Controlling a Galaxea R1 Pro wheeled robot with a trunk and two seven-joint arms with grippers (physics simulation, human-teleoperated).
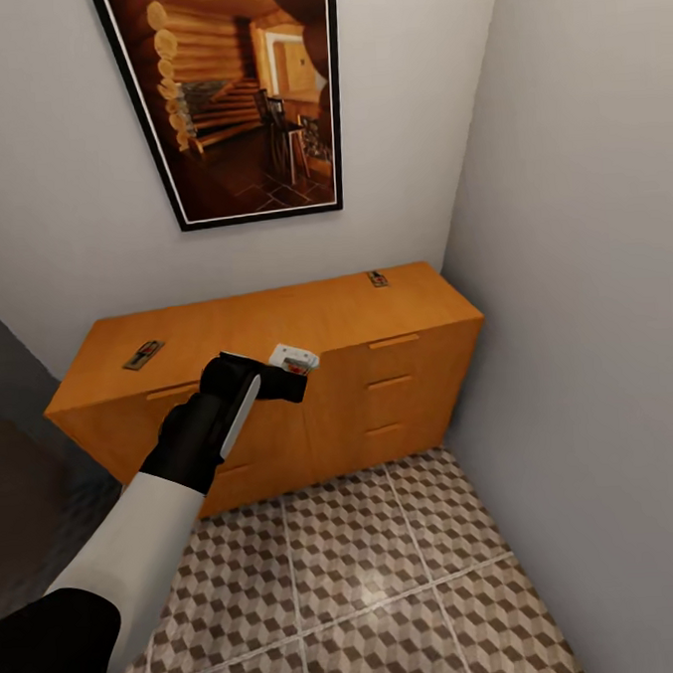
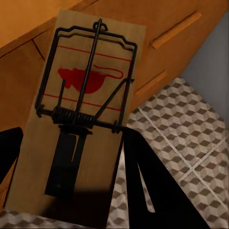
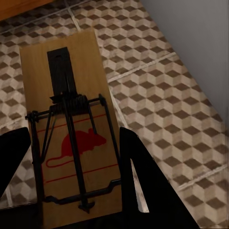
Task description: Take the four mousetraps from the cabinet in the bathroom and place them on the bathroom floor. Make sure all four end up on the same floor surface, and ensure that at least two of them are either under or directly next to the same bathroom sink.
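Left hand point(image 2: 67, 191) is clamped on a mousetrap point(image 2: 81, 119), its arm stretched forward, holding it before the cabinet point(image 1: 379, 374) drawers above the floor point(image 1: 391, 572). Right hand point(image 3: 71, 191) grips another trap point(image 3: 71, 119) over the tiles. Two more traps lie on the cabinet top: one far left point(image 1: 143, 355), one far right point(image 1: 377, 278). Four in all.

Even, soft light, sharp renders.
A pale glare patch lay on my floor point(image 1: 377, 595) tiles; the cabinet point(image 1: 276, 325) front was evenly lit, and my wrist views were crisp, fingers black.
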